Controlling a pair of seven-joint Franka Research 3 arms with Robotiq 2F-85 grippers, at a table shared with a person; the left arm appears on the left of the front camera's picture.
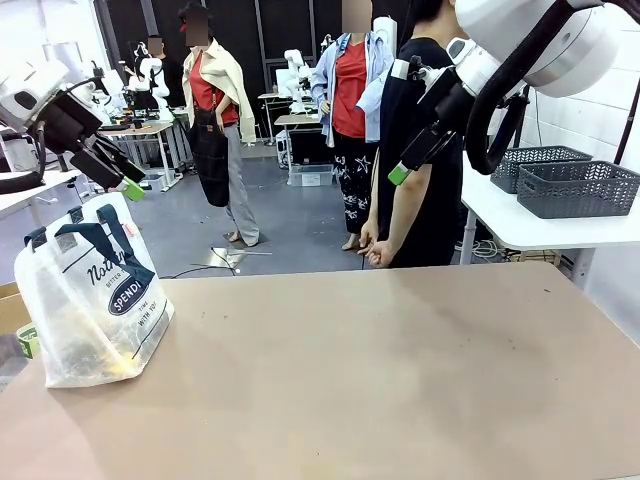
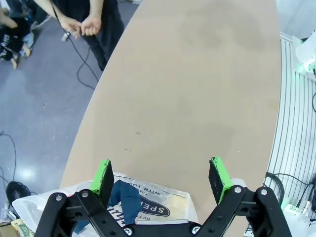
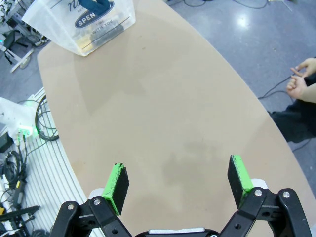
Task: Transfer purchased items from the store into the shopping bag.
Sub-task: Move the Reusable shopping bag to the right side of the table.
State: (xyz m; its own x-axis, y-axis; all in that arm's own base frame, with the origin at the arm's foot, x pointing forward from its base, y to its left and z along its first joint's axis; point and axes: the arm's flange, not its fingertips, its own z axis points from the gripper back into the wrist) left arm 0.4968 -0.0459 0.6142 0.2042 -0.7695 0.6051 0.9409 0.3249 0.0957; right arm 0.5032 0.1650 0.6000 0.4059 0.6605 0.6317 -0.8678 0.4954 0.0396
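While both arms are hovering clear of the worktop (image 1: 400,380), the left gripper (image 2: 160,178) and right gripper (image 3: 177,183) are standing wide open, holding nothing. The shopping bag (image 1: 92,300) is sitting at the frame's lower left. Its contents are reading only as murky shapes, so packing is seemingly finishing; next move: confirming nothing remains.

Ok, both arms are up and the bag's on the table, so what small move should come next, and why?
Probably hold both arms raised and wait. The left gripper hangs open above the shopping bag, and the right gripper is open over bare table. No basket stands on this table, and the person's hands are clasped, offering nothing.
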